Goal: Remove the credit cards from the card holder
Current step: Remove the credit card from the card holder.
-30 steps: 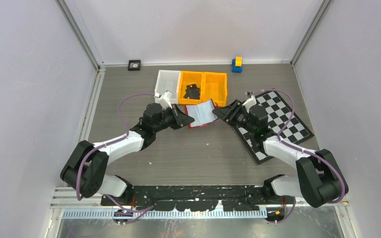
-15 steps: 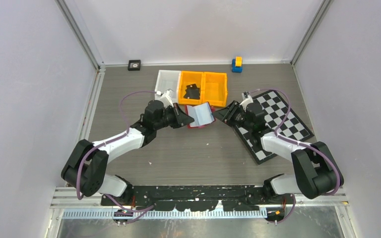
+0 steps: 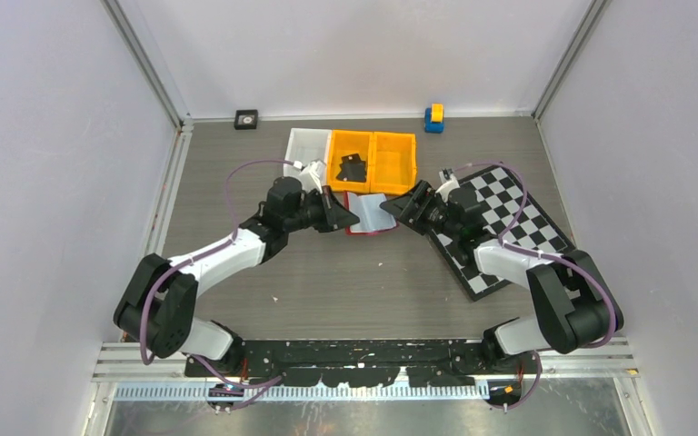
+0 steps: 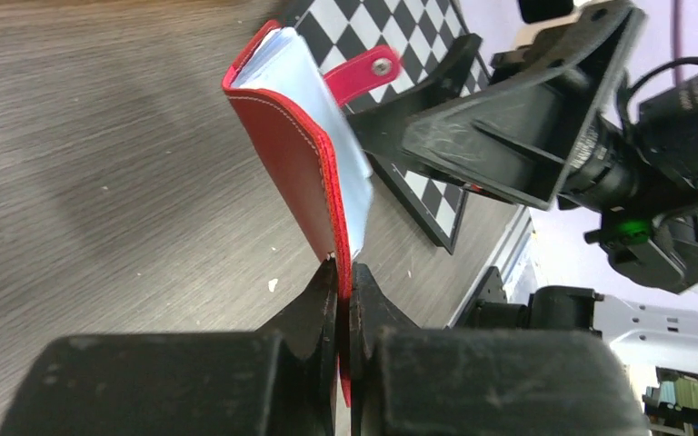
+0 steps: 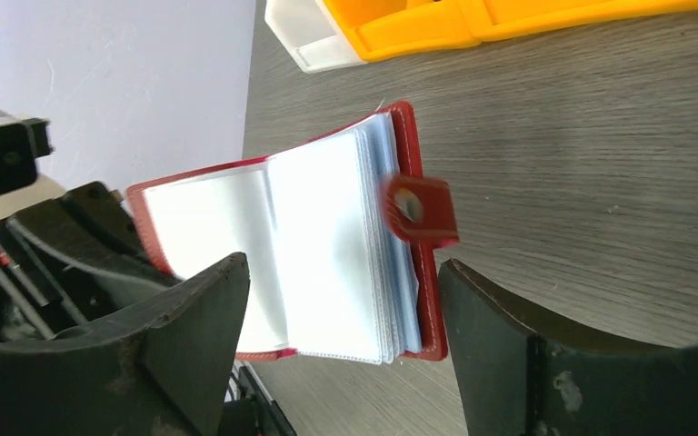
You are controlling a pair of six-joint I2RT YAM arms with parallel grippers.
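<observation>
Small red folding card holder (image 4: pixel 300 154) with pale clear sleeves, held upright over grey wood-grain counter (image 3: pixel 327 272). One cover clamped tight in left gripper (image 4: pixel 341 272) to steady it. Opposite, right gripper (image 5: pixel 336 272) spread wide around the sleeves, likely for reaching in. No tan credit cards visible.

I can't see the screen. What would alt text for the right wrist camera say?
An open red card holder with pale clear sleeves fills the middle, framed by the right gripper's two spread black fingers. The left gripper pinches one cover at left; orange bins sit on the table behind.
</observation>
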